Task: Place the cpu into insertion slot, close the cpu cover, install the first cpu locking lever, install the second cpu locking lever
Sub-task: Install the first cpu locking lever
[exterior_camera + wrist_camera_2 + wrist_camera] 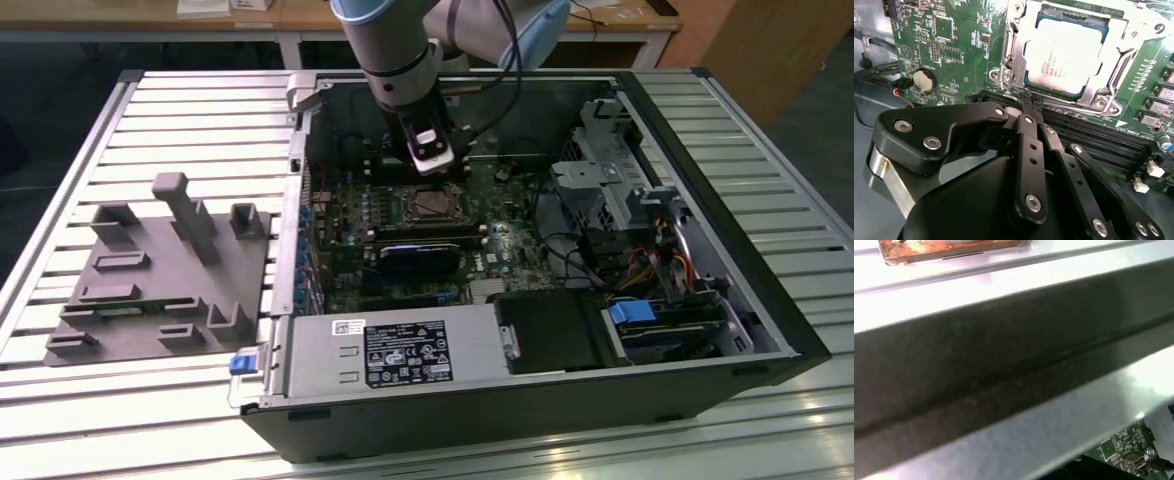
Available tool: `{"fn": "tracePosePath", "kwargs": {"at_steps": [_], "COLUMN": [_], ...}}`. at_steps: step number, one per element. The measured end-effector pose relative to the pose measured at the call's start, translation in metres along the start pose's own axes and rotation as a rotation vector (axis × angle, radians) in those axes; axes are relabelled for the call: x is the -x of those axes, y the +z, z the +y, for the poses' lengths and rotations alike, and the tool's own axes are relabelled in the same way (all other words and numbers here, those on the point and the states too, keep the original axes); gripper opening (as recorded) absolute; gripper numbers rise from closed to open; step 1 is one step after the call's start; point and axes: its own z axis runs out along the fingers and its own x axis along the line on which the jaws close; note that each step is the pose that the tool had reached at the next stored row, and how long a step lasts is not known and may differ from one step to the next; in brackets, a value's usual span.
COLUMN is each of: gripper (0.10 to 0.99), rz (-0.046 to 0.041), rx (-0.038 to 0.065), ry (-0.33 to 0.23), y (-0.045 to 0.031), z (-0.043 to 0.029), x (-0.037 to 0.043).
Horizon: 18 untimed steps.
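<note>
The cpu [1064,55], a pale silvery square, lies flat in the insertion slot [427,205] on the green motherboard. The cpu cover [1100,95], a silver frame with a window, lies down around it. My gripper [1027,102] hangs just over the slot's edge on the memory-slot side, with its black fingertips drawn together and nothing visibly between them. In the exterior view the gripper [434,160] points down into the open computer case just behind the slot. I cannot tell the locking levers apart from the silver frame.
Long black memory slots [1094,135] run right beside the fingertips. A coin battery [924,80] sits on the board. The power supply [387,350] and drive cage [614,170] stand inside the case. A grey fixture [160,270] rests outside it. The dark case wall [1004,365] is close.
</note>
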Motion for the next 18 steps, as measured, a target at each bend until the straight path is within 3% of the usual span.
{"fn": "tracePosePath", "kwargs": {"at_steps": [9, 18], "gripper": [0.102, 0.102], "rz": [-0.0004, -0.0012], "rx": [0.000, -0.002], "ry": [0.001, 0.005], "y": [-0.0052, -0.0051], "z": [0.0012, 0.0036], "x": [0.0014, 0.0004]}}
